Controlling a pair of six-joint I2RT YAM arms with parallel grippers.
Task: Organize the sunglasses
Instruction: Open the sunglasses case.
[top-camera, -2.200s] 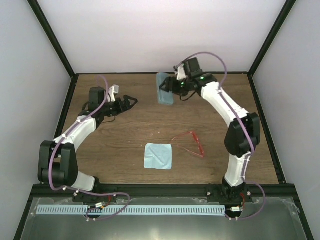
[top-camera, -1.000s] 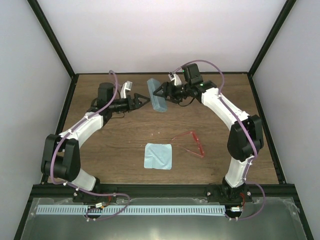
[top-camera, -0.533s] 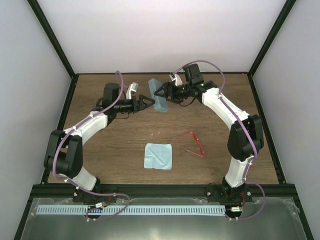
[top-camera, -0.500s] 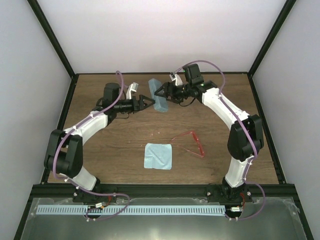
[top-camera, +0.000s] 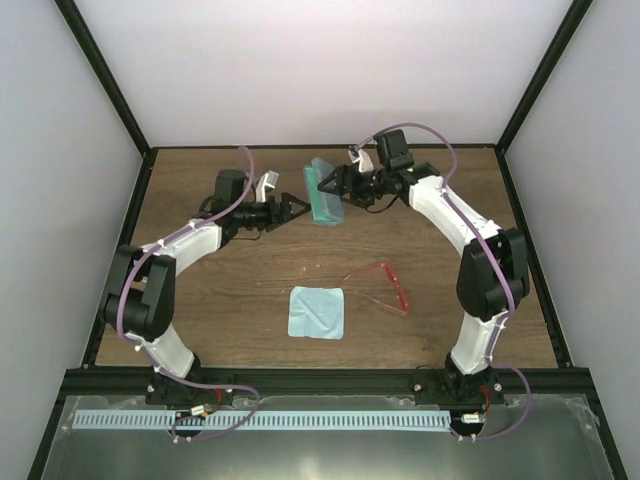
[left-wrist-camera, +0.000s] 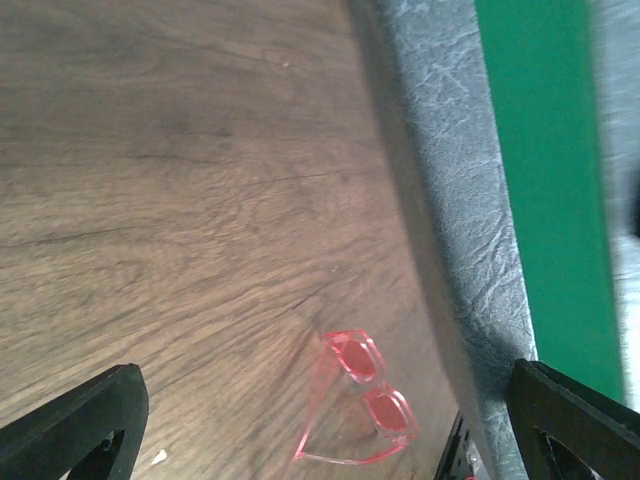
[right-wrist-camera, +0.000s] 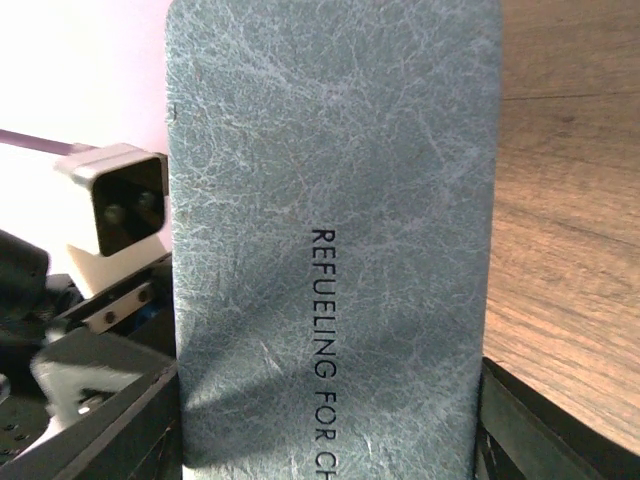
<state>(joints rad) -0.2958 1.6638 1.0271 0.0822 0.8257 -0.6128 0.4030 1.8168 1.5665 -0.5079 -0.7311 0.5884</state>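
Note:
The red-framed sunglasses (top-camera: 383, 287) lie unfolded on the table right of centre, and also show in the left wrist view (left-wrist-camera: 362, 405). The blue-grey case (top-camera: 324, 192) is at the back centre, open, with its green inside (left-wrist-camera: 545, 170) showing. My right gripper (top-camera: 320, 184) is shut on the case, whose grey outside (right-wrist-camera: 330, 230) spans the gap between its fingers (right-wrist-camera: 95, 425). My left gripper (top-camera: 298, 207) is open and empty, just left of the case, with its right finger (left-wrist-camera: 575, 420) close under the case's edge (left-wrist-camera: 465, 230).
A light blue square cloth (top-camera: 316, 312) lies flat at the front centre, left of the sunglasses. Black frame posts and white walls enclose the wooden table (top-camera: 230, 290).
My left arm has reached right to the case. The case, held tilted by my right gripper, now stands open with its green inside showing. Sunglasses and cloth have not moved.

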